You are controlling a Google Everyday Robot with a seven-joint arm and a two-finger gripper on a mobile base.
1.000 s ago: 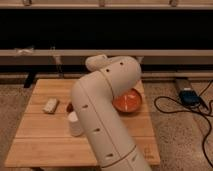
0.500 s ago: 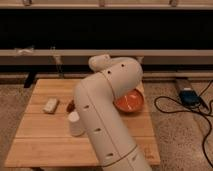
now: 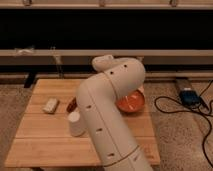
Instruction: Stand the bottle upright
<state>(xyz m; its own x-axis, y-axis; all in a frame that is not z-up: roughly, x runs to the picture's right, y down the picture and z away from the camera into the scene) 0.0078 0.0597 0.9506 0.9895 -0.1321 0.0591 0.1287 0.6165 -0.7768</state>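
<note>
The bottle is lying on its side on the left part of the wooden table. It's whitish-cream and stubby-looking. A dark red oblong thing sits just to its right, with a white cup nearer the front. The fat white arm blocks the middle and half hides an orange bowl. The gripper is hidden somewhere behind that arm, so I can't tell its state.
</note>
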